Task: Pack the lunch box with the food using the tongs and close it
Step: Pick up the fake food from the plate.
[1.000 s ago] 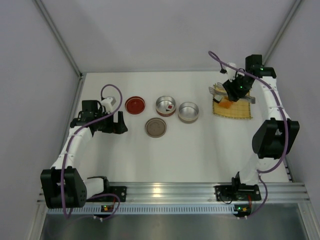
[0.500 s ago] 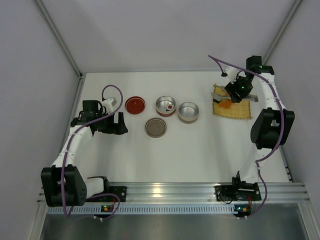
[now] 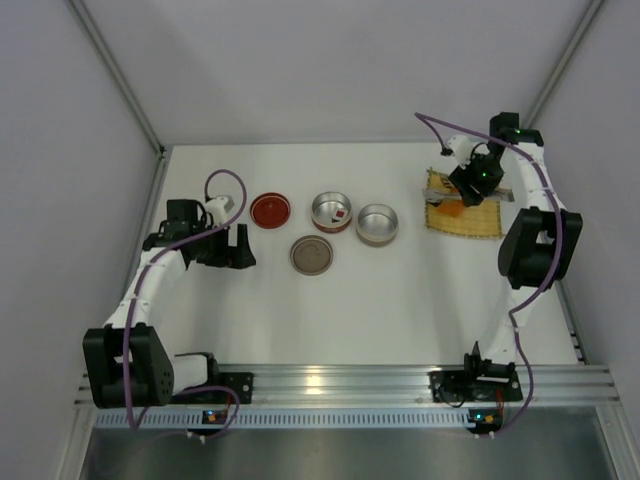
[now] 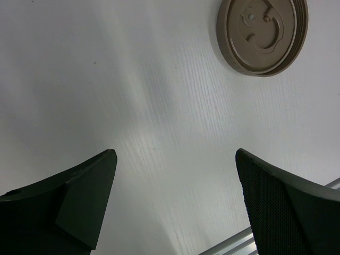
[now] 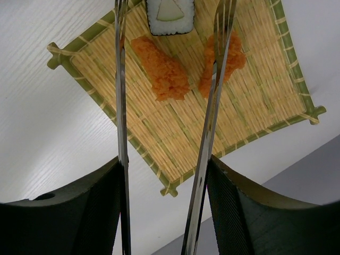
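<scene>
My right gripper (image 5: 164,164) is shut on the tongs (image 5: 121,133). Their two silver arms run up along the insides of its fingers and stand apart at the tips. The tips hang over the food on a yellow woven mat (image 5: 239,106). Between them lies one orange piece (image 5: 161,71), and another orange piece (image 5: 229,59) sits partly behind the right arm. A white roll with a dark rim (image 5: 170,16) lies at the top edge. In the top view this gripper (image 3: 470,180) hovers over the mat (image 3: 463,213). The lunch box tin (image 3: 332,212) holds a small red-and-white piece. My left gripper (image 3: 232,250) is open and holds nothing.
A second round tin (image 3: 377,224) stands right of the first. A red lid (image 3: 270,210) lies to the left and a brown lid (image 3: 311,254) in front, also seen as the brown lid (image 4: 262,34) in the left wrist view. Grey walls enclose the table close behind the mat.
The right arm's elbow has swung back toward the far right corner while its gripper stays over the mat. The left arm has not moved.
</scene>
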Controlling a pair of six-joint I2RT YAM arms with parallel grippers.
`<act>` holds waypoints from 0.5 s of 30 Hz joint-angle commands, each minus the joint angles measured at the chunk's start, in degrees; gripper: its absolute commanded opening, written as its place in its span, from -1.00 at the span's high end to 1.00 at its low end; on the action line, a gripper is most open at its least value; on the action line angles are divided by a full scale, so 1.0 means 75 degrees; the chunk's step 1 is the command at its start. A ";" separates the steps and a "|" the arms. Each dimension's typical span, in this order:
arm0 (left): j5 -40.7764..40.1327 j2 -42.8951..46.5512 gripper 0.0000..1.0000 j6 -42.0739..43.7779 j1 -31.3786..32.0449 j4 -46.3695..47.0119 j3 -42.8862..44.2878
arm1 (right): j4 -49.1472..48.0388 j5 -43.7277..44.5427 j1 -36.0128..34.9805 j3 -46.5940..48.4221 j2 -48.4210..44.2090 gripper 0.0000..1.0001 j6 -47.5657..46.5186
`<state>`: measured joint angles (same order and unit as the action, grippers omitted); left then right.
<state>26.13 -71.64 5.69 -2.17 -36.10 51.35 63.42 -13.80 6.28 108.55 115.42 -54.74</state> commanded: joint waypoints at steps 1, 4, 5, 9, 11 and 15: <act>0.0114 -0.0046 -0.96 0.0026 -0.0038 0.0055 0.0290 | 0.0345 -0.0152 0.0088 0.0409 0.0080 -0.16 -0.0248; 0.0125 -0.0069 -0.96 0.0026 -0.0038 0.0032 0.0290 | 0.0368 -0.0117 0.0076 0.0421 0.0173 -0.16 -0.0295; 0.0125 -0.0070 -0.96 0.0026 -0.0038 0.0043 0.0290 | 0.0403 -0.0140 0.0088 0.0432 0.0197 -0.16 -0.0307; 0.0114 -0.0070 -0.96 0.0026 -0.0038 0.0055 0.0290 | 0.0497 -0.0152 0.0088 0.0444 0.0232 -0.15 -0.0354; 0.0114 -0.0070 -0.96 0.0026 -0.0038 0.0043 0.0290 | 0.0567 -0.0164 0.0088 0.0433 0.0244 -0.13 -0.0435; 0.0102 -0.0081 -0.96 0.0014 -0.0038 0.0043 0.0301 | 0.0579 -0.0210 0.0088 0.0421 0.0197 -0.01 -0.0447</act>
<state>26.13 -71.90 5.67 -2.17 -36.10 51.44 65.04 -13.78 6.31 108.90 117.34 -56.47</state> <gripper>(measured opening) 0.982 0.531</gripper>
